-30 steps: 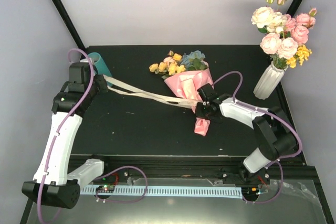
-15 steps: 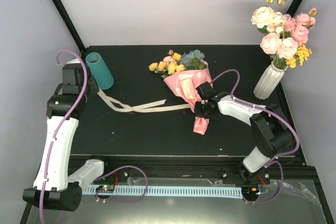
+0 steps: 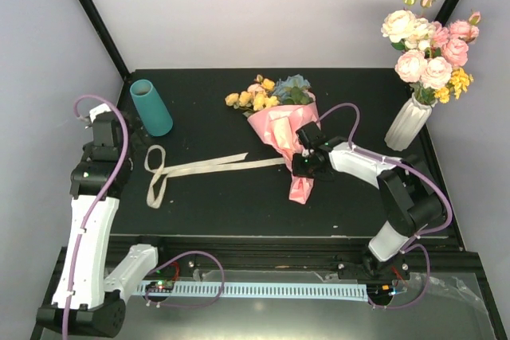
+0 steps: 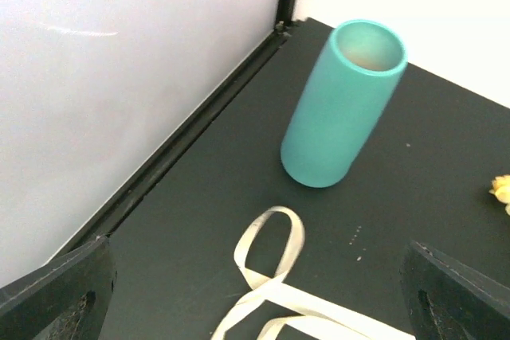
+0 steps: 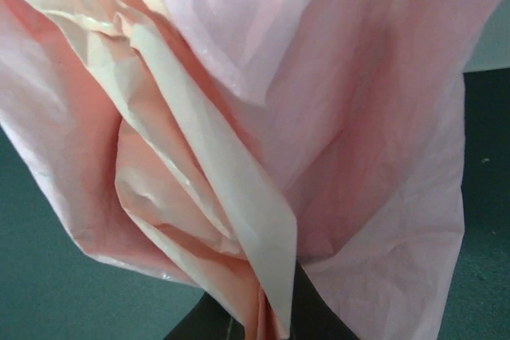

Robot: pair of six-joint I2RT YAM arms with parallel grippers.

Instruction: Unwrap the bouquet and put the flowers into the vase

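At the left edge of the overhead frame, the left gripper (image 4: 256, 280) is hanging released above the black table (image 3: 223, 205). Its two fingers (image 4: 56, 292) are sitting wide apart in the bottom corners of the wrist view, with nothing between them. Just to its right, in the upper left of the tabletop, the teal vase (image 3: 151, 107) is standing upright.

Below the vase, the beige ribbon (image 3: 199, 166) is lying loose on the table. It is looping near the left arm and trailing right to the edge of the wrap.

In the centre, the bouquet (image 3: 280, 129) is lying on its side. The flowers (image 3: 267, 95) are pointing to the upper left, and the crinkled pink paper (image 5: 239, 117) is tapering toward the lower right. The right gripper (image 3: 307, 163) is clenching that paper low on the wrap. In the right wrist view the folds are narrowing between dark fingers (image 5: 307, 320) at the bottom edge.

At the far right, a white ribbed vase (image 3: 408, 123) of cream-and-pink roses (image 3: 426, 45) is standing well apart from the bouquet.
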